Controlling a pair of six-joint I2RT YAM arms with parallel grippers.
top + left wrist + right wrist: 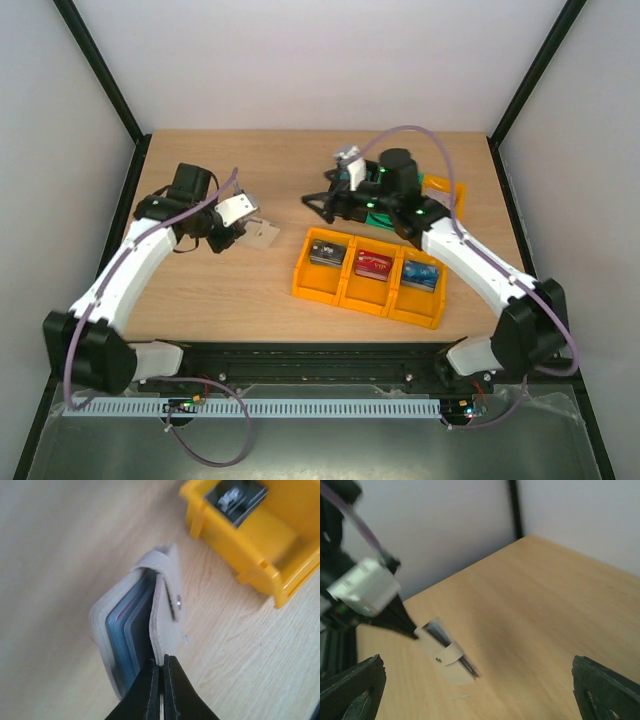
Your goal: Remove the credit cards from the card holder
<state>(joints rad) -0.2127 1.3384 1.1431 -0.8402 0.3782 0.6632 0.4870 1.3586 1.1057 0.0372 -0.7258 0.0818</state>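
Pinching card holder [166, 615] edge: left pincer [161, 667], clamped tight; right pincer [476, 680] spread wide, empty, above worktop [545, 605].

Nothing could be read anywhere. The cards [373, 263] in the yellow bins [345, 297] bore small pale marks, too blurred to make out. The wallet [167, 615] showed no legible print.

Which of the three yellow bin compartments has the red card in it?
The middle compartment: it holds the red card, while the left one holds a dark card and the right one a blue card.
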